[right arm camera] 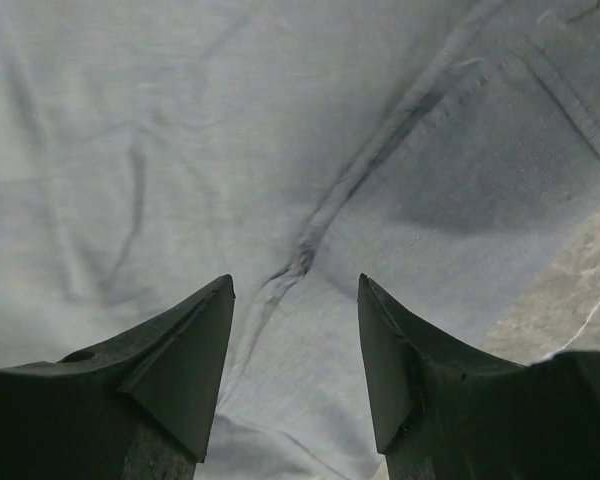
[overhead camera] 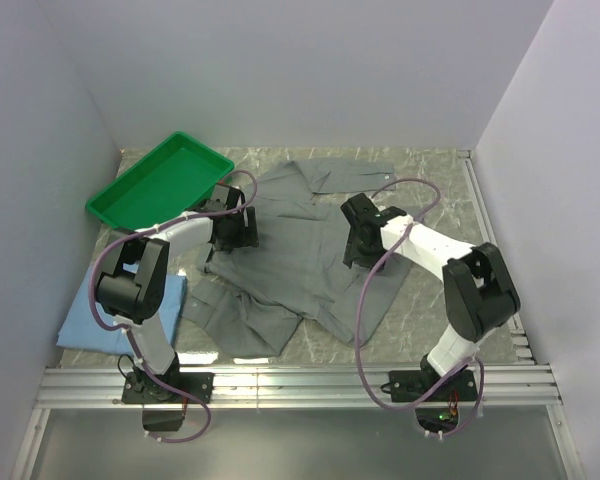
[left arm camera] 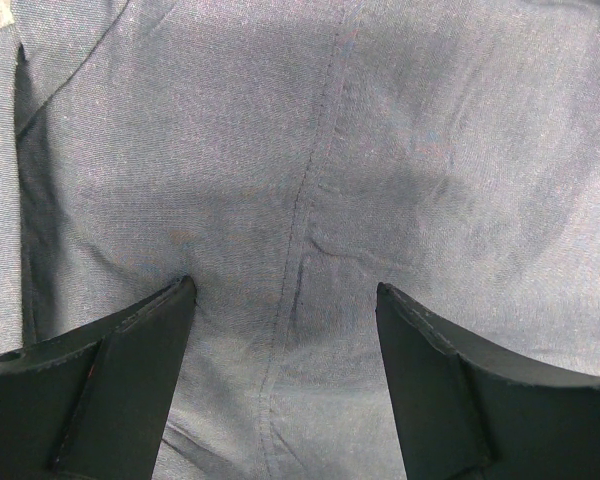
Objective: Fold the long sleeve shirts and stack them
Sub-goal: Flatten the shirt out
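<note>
1. The light blue shirt (overhead camera: 120, 318) is lying as a flat, folded-looking rectangle on the table (overhead camera: 430, 190). It is nearer the arm bases than the green tray (overhead camera: 160, 180) and partly hidden by the left arm. That half of the job is looking done.
2. The grey shirt (overhead camera: 300, 235) is lying spread and rumpled just beside the green tray, on the side towards the right arm. Its sleeves are trailing out, and it is not yet folded.
3. The left pincer (left arm camera: 285, 290) is hanging low over the shirt edge closest to the tray. Its jaws are standing wide apart and gripping nothing, with only a seam showing between them.
4. The right pincer (right arm camera: 295, 285) is hanging over the shirt side farthest from the tray. Its jaws are parted and holding nothing, with creased cloth lying beneath.
5. Judging from this, folding the grey shirt and stacking it with the blue one are remaining.
</note>
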